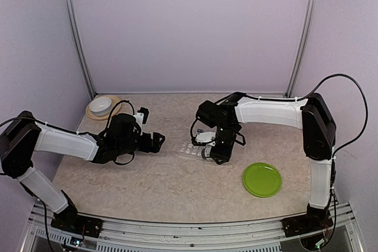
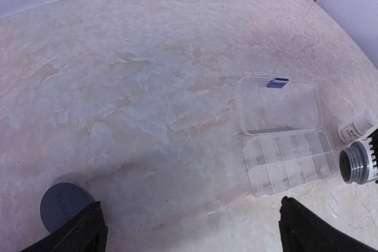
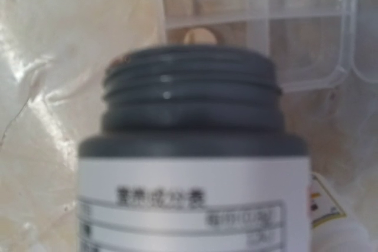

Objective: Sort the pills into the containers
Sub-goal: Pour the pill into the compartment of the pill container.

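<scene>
The clear pill organiser box (image 2: 282,146) lies lid-open near the middle of the bench (image 2: 130,87), its blue latch (image 2: 277,82) on the lid's far edge. The right gripper (image 1: 214,153) grasps an uncapped pill bottle (image 3: 192,146), tilted with its threaded mouth at the box's compartments. One tan pill (image 3: 199,36) shows just past that mouth; which compartment holds it is unclear. The left gripper (image 2: 190,219) hangs spread and empty, with the grey cap (image 2: 62,205) on the bench beside one finger.

There was one box (image 2: 283,136), one pill (image 3: 199,36), one grey-necked bottle (image 2: 356,165), one white bottle (image 2: 357,126), one cap (image 2: 64,205), one green plate (image 1: 262,179) and one bowl (image 1: 102,105).
</scene>
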`<state>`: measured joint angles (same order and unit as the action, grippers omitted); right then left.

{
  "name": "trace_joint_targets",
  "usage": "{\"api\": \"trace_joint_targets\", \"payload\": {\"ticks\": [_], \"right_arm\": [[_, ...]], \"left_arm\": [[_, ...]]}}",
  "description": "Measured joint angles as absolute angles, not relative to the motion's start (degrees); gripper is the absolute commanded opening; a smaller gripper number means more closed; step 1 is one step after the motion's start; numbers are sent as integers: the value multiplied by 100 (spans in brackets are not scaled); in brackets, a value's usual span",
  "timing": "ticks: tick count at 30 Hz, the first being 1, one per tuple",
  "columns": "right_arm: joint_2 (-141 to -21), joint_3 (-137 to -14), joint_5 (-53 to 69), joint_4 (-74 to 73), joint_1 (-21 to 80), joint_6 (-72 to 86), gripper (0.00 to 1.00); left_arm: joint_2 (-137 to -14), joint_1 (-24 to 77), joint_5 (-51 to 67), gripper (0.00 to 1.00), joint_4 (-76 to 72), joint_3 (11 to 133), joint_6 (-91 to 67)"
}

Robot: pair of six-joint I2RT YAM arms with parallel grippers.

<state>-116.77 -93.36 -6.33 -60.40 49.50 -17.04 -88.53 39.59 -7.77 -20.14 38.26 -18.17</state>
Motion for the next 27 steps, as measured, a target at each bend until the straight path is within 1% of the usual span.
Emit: {"api": "trace_joint_targets", "payload": {"ticks": [27], "right_arm": [[-11646,-9336,-888,-6058,4947,-1743,0]], "left_arm": [[-8853,3959,-777,99,-2014,3826,-1817]]}}
